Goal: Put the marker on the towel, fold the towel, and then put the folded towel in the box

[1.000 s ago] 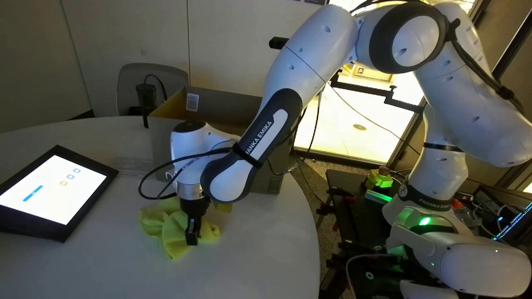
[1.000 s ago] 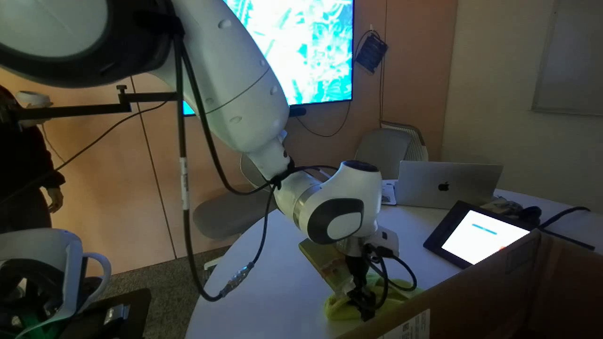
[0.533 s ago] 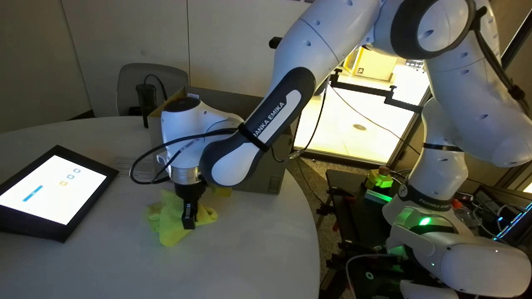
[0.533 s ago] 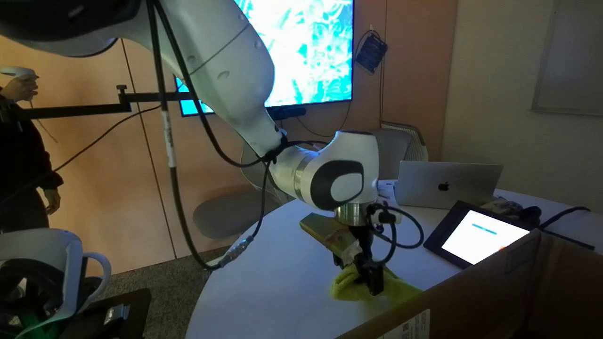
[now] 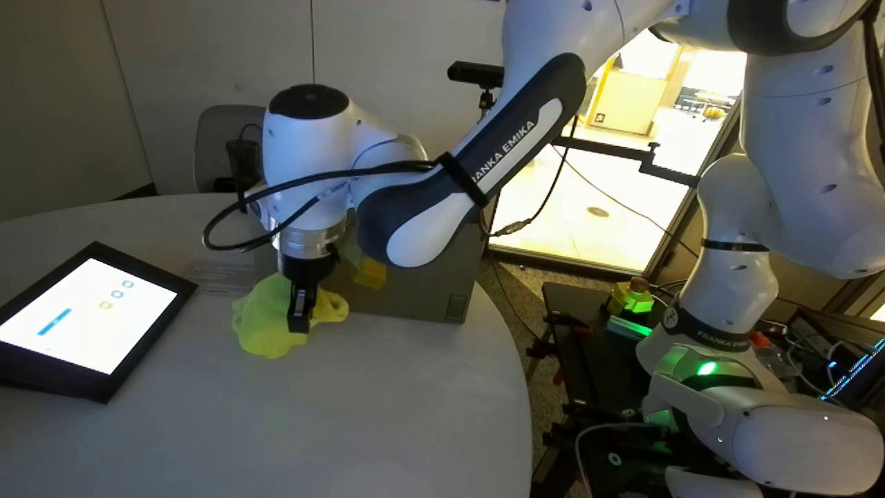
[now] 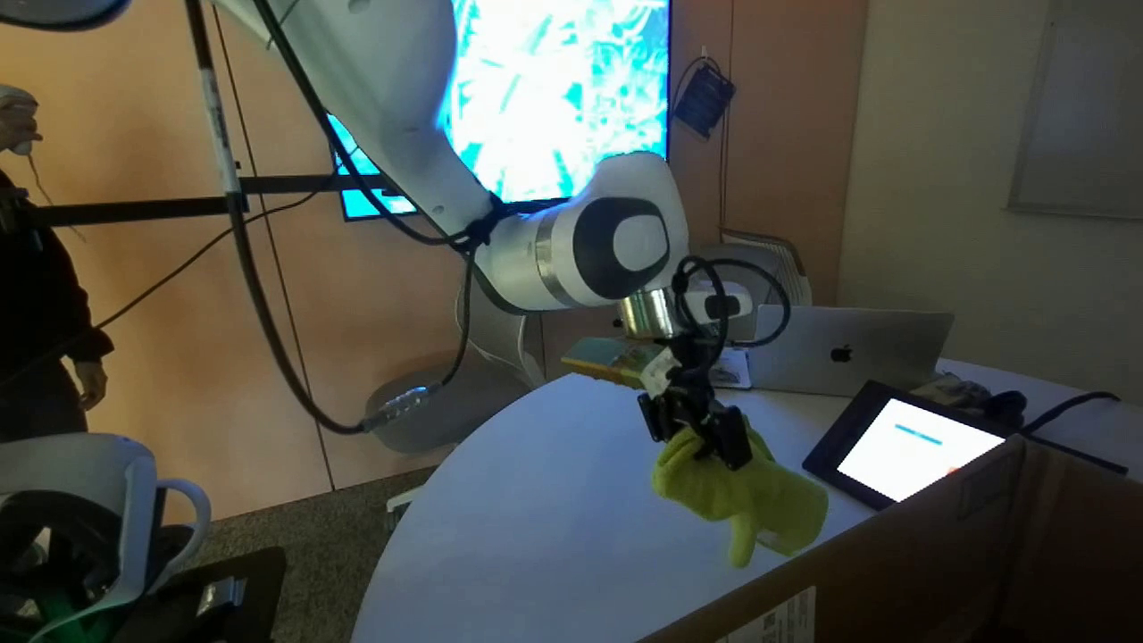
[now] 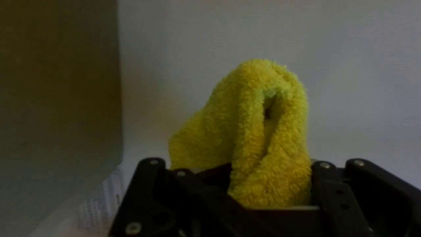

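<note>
- The yellow towel (image 6: 759,500) is bunched and suspended from the gripper (image 6: 696,439), outside the cardboard box (image 5: 415,297) and near its wall.
- Gripper clenched on the towel: a looped fold is shown in the wrist view, pinched between the dark fingers (image 7: 335,194).
- A narrow end of the cloth is seen drooping lowest in an exterior view; whether that tip is clear of the white table (image 5: 387,408) cannot be told.
- In the wrist view a strip of table is seen between towel and box.
- The gripper is directed downward and is carried by the white arm (image 5: 511,145), extended over the table in both exterior views.
- A flat greenish piece (image 6: 607,357) is seen beside the wrist; how it is held cannot be told.
- A tablet (image 5: 97,315) with a lit white screen is set on the table, near the towel but apart from it.
- A silver laptop (image 6: 853,353) is placed behind the tablet, as seen in an exterior view.
- A white headset (image 5: 802,429) is seen in front of the arm's base.
- A bright wall screen (image 6: 571,98) and, at the edge of the view, part of a person (image 6: 36,304) in dark clothing are noted.
</note>
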`<action>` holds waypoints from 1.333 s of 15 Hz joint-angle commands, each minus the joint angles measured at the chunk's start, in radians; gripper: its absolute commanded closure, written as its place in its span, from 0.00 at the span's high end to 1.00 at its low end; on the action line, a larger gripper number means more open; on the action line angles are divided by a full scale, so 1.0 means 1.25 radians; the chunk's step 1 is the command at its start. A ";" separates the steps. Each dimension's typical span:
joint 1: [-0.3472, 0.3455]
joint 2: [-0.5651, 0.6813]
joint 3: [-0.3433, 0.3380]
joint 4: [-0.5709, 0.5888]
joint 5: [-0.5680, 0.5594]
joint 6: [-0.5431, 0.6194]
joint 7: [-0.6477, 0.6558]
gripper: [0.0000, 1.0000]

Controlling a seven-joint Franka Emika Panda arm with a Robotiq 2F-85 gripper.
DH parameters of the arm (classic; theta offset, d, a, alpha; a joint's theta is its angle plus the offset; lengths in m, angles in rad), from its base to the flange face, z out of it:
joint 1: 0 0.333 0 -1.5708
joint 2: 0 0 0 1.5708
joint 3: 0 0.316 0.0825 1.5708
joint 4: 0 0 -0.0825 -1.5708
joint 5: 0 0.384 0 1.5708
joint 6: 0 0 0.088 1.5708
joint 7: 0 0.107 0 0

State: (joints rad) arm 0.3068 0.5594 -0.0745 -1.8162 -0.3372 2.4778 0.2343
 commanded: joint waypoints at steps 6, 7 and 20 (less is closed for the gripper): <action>0.072 -0.196 -0.101 -0.094 -0.301 0.017 0.365 0.14; 0.071 -0.212 -0.102 -0.097 -0.352 0.012 0.424 0.15; -0.081 -0.387 0.007 -0.231 -0.701 -0.205 0.984 0.16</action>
State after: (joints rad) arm 0.2848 0.1487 -0.1118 -2.0266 -1.1789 2.2460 1.3866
